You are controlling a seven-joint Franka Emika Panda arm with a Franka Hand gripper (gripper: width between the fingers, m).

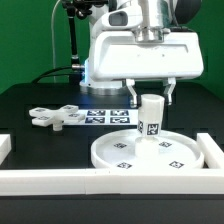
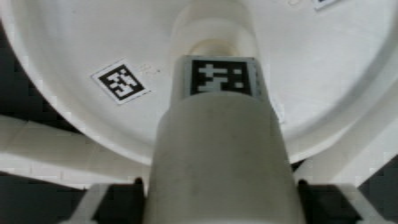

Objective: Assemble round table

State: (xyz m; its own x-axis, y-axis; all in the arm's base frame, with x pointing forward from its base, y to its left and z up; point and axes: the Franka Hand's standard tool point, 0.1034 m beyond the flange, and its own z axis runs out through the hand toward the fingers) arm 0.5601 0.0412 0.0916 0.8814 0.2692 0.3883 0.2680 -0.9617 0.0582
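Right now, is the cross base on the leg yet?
No, the cross base lies flat on the table, well apart from the leg upright at the round disc.

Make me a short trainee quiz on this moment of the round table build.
1. True or false: the gripper is shut on the cross base.
2. Where is the leg? A) upright over the middle of the round disc; B) lying on the cross base; C) lying flat beside the round disc.
3. Fill in: the cross base lies toward the exterior view's ____ of the round disc.

Key: 1 false, it grips the leg; 2 A; 3 left.
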